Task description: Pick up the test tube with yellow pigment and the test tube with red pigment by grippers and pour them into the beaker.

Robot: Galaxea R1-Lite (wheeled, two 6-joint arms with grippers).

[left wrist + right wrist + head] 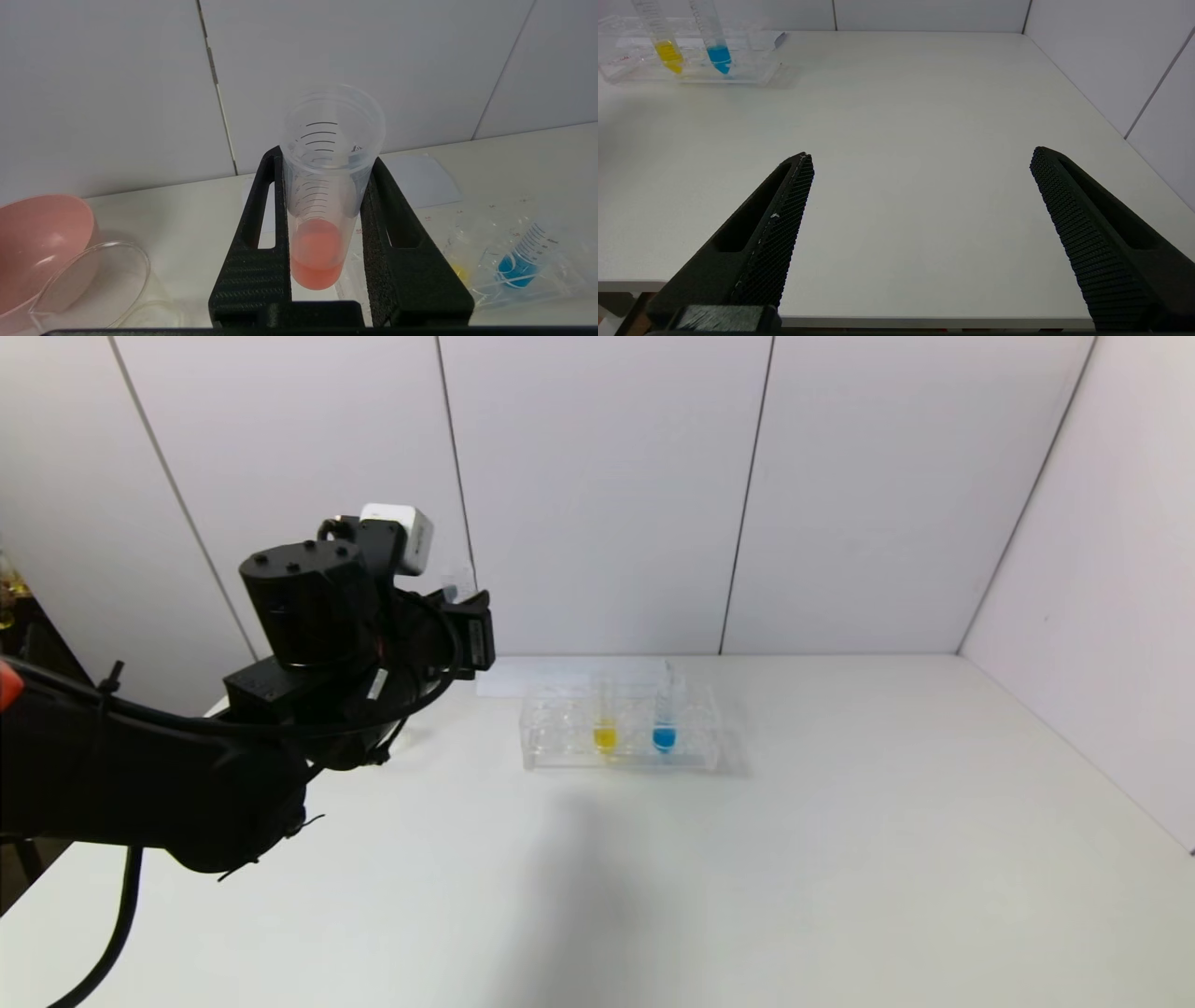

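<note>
The test tube with red pigment [322,214] stands about upright, clamped in the left pincer [322,261] mid-frame, w/ the beaker [100,280] lower left on the bench [196,233]; right pincer [920,219] spread apart, idle.

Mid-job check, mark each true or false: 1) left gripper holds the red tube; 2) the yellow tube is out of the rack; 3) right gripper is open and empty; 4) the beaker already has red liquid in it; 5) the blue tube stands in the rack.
1) True: the left gripper is shut on the red tube, raised above the table.
2) False: the yellow tube stands in the rack.
3) True: the right gripper is open over bare table, holding nothing.
4) False: the beaker beside the pink bowl looks clear; the red liquid is in the tube.
5) True: the blue tube stands beside the yellow one.
</note>
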